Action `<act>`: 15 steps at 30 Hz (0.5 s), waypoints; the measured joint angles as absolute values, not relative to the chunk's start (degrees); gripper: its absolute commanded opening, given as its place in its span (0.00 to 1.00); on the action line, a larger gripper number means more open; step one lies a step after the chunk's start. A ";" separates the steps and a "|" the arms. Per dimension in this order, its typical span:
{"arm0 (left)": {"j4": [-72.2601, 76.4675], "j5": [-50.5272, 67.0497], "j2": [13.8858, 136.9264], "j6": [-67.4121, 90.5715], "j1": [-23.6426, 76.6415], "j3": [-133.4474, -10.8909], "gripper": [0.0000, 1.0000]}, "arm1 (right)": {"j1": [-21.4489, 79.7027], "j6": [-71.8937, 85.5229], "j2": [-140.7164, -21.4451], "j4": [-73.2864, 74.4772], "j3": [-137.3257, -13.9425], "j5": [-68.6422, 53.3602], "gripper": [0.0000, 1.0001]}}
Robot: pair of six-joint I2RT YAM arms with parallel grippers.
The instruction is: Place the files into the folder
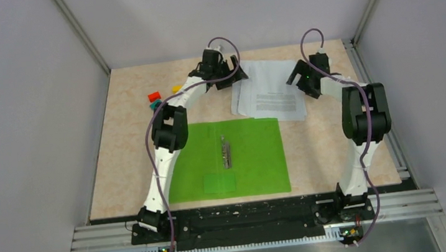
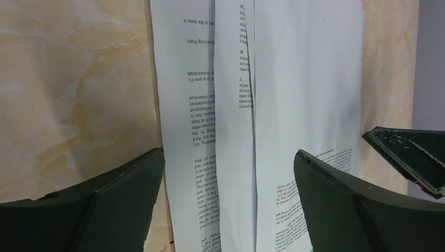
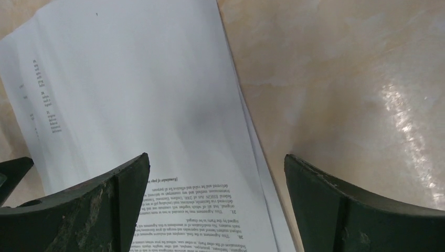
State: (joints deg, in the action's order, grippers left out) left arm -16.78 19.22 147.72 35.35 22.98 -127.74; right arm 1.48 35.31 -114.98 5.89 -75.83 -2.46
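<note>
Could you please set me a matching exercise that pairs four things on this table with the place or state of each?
Column one:
1. the files
2. the folder
3. the red block
4. the left hand

Column two:
A. green, lying open and flat on the near side, with its metal clip showing
B. open, holding nothing, over the printed sheets
C. white, loosely fanned, on the far side
D. small, at the far left

Right pairs: 1-C, 2-A, 3-D, 4-B.
</note>
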 measured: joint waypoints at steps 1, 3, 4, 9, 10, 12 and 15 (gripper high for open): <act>-16.95 19.25 147.72 35.35 23.09 -127.74 0.99 | 1.98 35.09 -114.61 5.80 -75.35 -2.02 0.99; -17.23 19.33 147.72 35.40 23.27 -127.83 0.98 | 3.40 35.09 -114.08 5.58 -74.56 -1.52 0.99; -17.32 19.44 147.72 35.42 23.38 -127.85 0.98 | 4.21 35.09 -113.95 5.43 -74.26 -1.45 0.99; -17.93 19.92 147.72 35.86 23.79 -127.98 0.92 | 8.08 35.24 -114.06 5.34 -74.41 -1.65 0.99; -18.09 20.05 147.72 35.97 23.81 -128.01 0.90 | 8.60 35.38 -114.13 5.54 -74.70 -1.76 0.99; -18.35 20.36 147.72 36.32 23.83 -128.05 0.86 | 9.23 35.62 -114.74 5.98 -75.55 -1.98 0.99; -18.85 20.88 147.72 36.95 23.86 -128.05 0.83 | 9.37 35.86 -115.55 6.68 -76.88 -2.63 0.99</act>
State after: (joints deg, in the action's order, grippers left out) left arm -18.85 20.88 147.72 36.95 23.86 -128.05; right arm 9.37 35.86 -115.55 6.68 -76.88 -2.63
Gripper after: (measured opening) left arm 0.858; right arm 0.985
